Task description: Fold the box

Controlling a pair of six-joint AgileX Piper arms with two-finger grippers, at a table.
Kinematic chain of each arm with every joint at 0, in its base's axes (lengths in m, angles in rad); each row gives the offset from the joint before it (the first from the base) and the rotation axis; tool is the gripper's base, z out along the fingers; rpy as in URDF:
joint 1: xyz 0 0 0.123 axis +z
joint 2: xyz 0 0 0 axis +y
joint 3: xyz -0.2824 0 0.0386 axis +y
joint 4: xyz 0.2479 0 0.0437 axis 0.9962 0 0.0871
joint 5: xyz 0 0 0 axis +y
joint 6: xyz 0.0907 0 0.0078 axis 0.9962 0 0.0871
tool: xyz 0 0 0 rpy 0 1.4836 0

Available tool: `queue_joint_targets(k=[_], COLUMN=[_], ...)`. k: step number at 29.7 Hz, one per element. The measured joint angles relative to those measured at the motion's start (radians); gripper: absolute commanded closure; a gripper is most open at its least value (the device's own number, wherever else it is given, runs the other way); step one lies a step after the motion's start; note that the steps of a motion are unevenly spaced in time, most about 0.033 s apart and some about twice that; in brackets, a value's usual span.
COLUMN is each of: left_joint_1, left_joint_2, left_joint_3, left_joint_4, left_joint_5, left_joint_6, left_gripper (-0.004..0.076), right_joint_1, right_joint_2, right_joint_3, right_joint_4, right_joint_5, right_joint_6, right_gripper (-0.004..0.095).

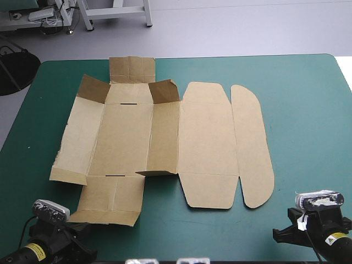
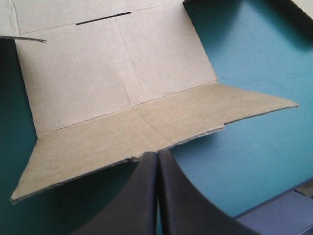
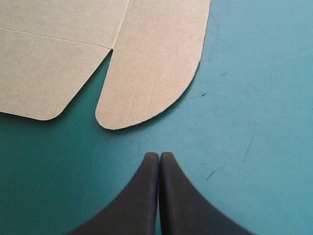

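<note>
The brown box (image 1: 165,137) lies as a cut sheet in the middle of the teal-green table, mostly flat, with two small flaps near its far edge and one long side panel slightly raised. Its rounded lid flap (image 1: 253,148) points to the right. My left gripper (image 2: 157,155) is shut, its tip just short of the near end flap (image 2: 122,137), whose edge lifts a little off the cover. Over bare cover, my right gripper (image 3: 159,155) is shut as well, a short way before the rounded flap corner (image 3: 146,83). Both arms sit at the table's near edge.
Bare teal-green cover (image 1: 308,110) stretches right of the box and along the near edge. The table's near edge shows beside the left gripper (image 2: 274,200).
</note>
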Motion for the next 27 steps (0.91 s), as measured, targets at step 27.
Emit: queue_joint_targets(k=[27], left_joint_1=[0.0], left_joint_2=[0.36], left_joint_3=[-0.465], left_joint_4=[0.0], left_joint_5=[0.05], left_joint_6=[0.045], left_gripper=[0.0733], right_joint_1=[0.0], right_joint_2=[0.0], right_joint_3=[0.0], right_joint_4=[0.0], right_joint_5=[0.0], right_joint_6=[-0.001], right_gripper=[0.0921])
